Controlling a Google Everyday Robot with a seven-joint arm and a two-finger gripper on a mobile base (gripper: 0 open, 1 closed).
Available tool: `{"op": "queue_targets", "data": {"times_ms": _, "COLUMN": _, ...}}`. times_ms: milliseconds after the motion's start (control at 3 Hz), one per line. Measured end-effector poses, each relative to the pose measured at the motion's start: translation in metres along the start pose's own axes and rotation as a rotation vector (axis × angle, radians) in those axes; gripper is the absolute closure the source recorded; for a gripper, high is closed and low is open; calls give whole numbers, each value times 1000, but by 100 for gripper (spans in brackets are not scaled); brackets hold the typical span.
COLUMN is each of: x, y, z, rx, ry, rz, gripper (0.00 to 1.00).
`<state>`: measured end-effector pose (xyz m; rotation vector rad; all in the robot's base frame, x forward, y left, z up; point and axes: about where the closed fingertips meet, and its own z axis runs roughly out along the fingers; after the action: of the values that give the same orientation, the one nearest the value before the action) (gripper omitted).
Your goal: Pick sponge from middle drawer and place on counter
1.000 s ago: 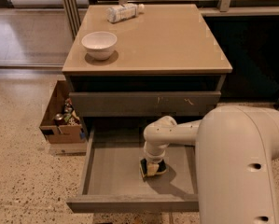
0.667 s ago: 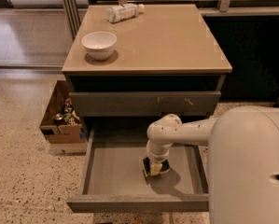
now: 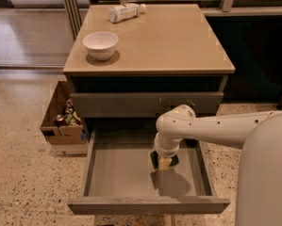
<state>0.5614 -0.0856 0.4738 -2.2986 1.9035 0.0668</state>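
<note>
Tan table with, below its front edge, the open middle drawer, where the claw holds the sponge pinched just above the floor, apparently for lifting out.

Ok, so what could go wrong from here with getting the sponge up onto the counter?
The gripper is down in the open drawer at the sponge; lifting could catch the upper drawer front or the edge of the counter. A weak hold might drop the sponge. Placing near the bowl could knock it.
</note>
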Motion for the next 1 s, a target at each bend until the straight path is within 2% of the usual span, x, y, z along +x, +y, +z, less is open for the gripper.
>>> {"op": "queue_targets", "data": {"times_ms": 333, "x": 4, "y": 1, "z": -40, "rx": 23, "ry": 13, "rz": -2, "gripper": 100}}
{"op": "queue_targets", "data": {"times_ms": 667, "x": 2, "y": 5, "z": -104, "rx": 81, "ry": 44, "rz": 1, "gripper": 100}}
{"op": "queue_targets", "data": {"times_ms": 1000, "x": 3, "y": 5, "z": -105, "rx": 81, "ry": 46, "rz": 0, "gripper": 100}}
